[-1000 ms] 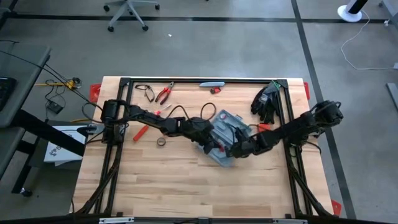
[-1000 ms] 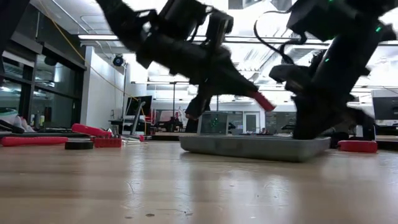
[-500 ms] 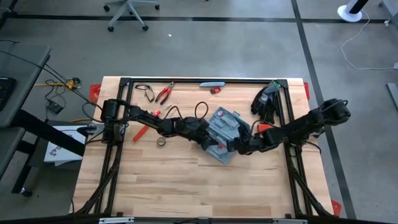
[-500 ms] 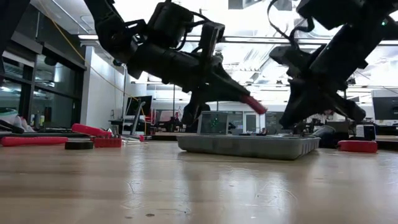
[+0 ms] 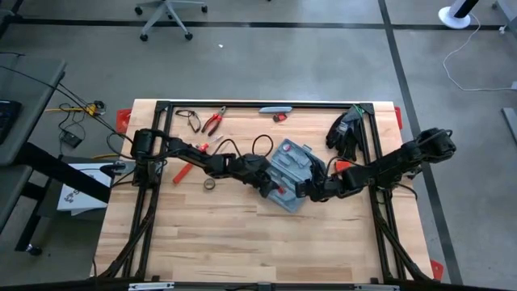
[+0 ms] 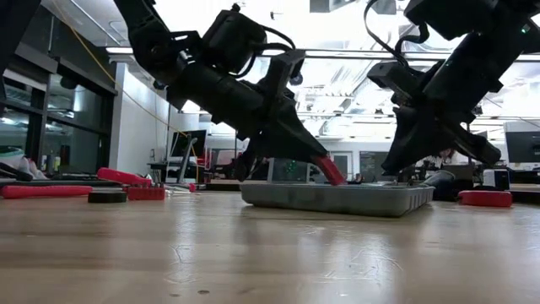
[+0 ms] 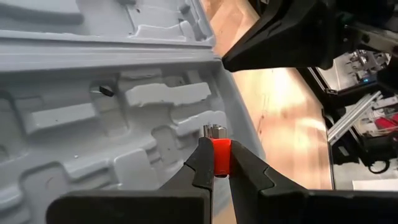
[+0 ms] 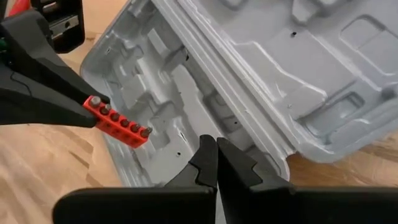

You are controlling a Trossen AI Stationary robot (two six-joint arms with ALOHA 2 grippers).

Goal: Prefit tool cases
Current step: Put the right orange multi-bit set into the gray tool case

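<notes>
Matt moulded grey plastic tool case (image 8: 249, 81) on smooth pale wood table (image 5: 234, 234).

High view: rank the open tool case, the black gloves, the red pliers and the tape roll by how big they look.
Largest to smallest:
1. tool case
2. black gloves
3. red pliers
4. tape roll

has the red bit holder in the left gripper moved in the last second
Yes. In the low view the red bit holder has dropped toward the open tool case.
</notes>
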